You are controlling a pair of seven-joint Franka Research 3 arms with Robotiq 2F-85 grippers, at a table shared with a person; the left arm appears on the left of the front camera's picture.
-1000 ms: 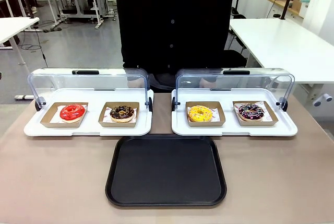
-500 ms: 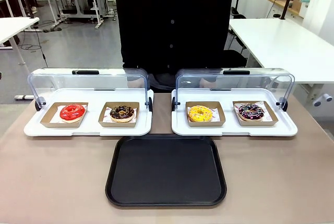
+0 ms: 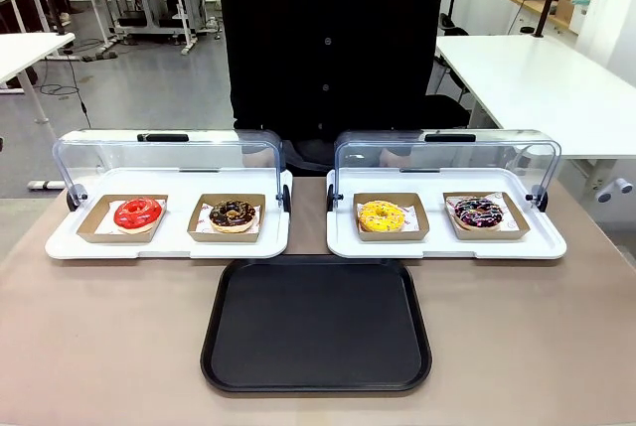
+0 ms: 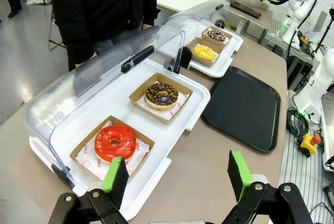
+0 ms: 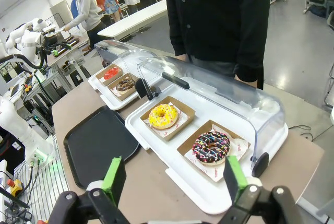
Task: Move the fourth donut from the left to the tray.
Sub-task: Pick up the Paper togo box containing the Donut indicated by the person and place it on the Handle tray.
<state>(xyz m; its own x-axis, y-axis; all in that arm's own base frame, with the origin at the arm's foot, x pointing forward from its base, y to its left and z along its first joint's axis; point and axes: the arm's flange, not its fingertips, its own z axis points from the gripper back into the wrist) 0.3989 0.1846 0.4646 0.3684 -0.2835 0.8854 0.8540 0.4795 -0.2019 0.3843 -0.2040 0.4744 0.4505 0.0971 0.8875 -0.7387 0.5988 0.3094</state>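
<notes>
Front view: donut sitting in its holder, tray waiting bare; left hand, right hand gaping wide.

Glossy dark glaze on fourth donut, in matt brown cardboard holder. Smooth black plastic tray, faint sheen. White display trays in smooth plastic; clear glossy plastic lids. Glossy red icing on leftmost donut. Matt beige table. Black cloth on person.
</notes>
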